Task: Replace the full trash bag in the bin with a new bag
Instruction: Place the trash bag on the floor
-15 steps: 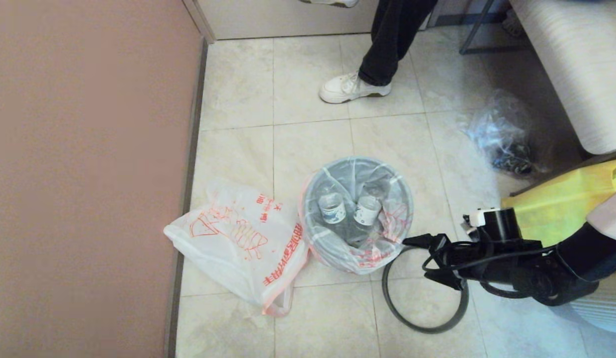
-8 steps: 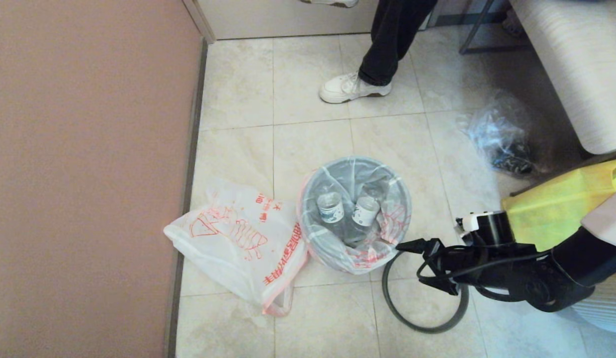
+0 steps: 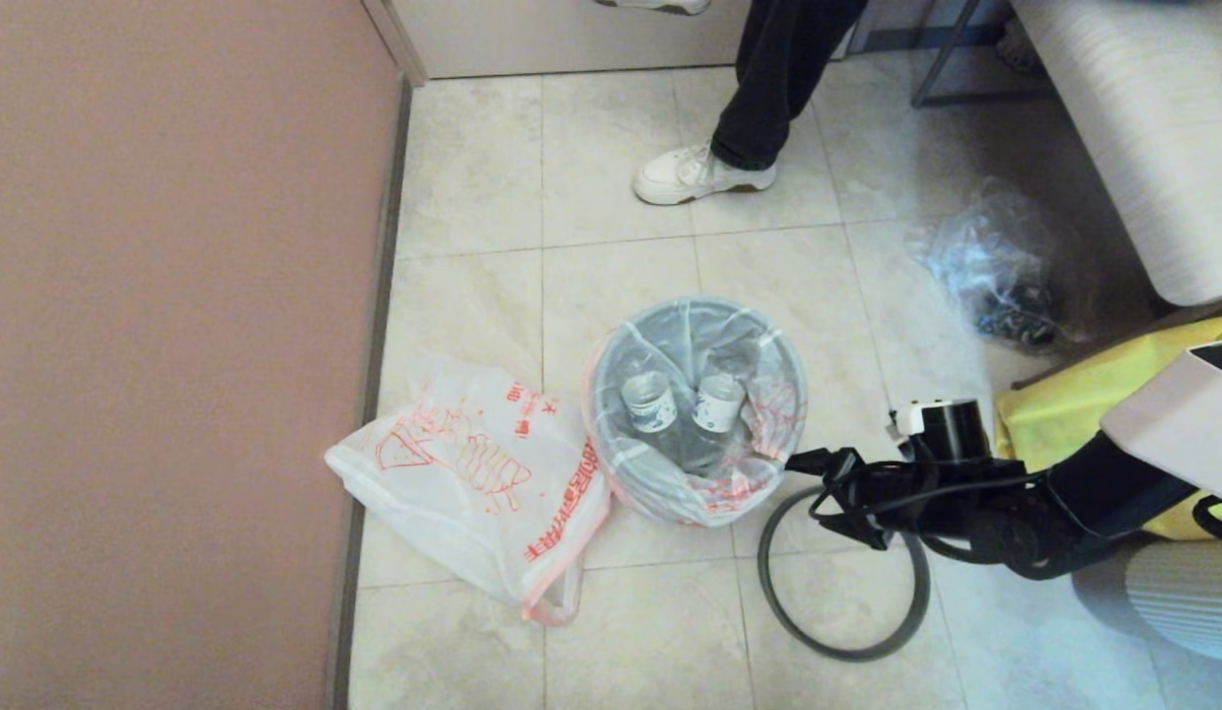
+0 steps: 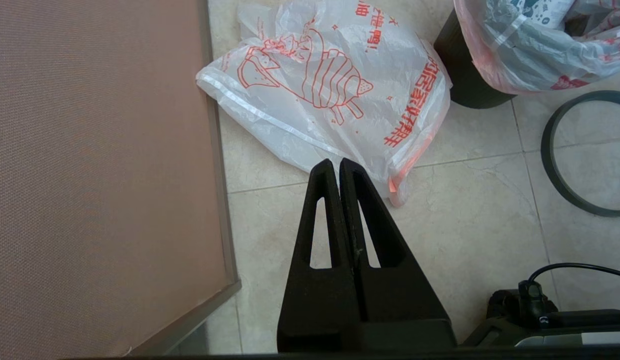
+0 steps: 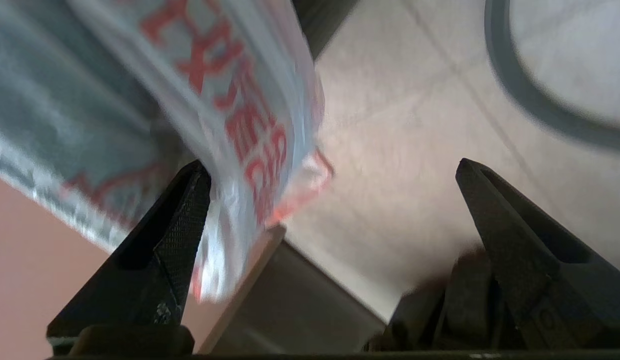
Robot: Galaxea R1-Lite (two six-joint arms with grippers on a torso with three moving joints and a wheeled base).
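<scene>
My right gripper point(image 3: 835, 495), jaws spread wide, has one finger point(image 5: 177, 220) against the full trash bag point(image 3: 744, 473) at the bin point(image 3: 630, 483).

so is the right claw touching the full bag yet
Touching. In the right wrist view one finger of the open right claw presses against the full bag's overhanging plastic at the bin; the other finger stands clear of it.

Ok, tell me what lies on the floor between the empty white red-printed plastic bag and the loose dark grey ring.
The round pale grey bin, lined with the full trash bag holding bottles, stands between new bag and ring, per head view.
</scene>
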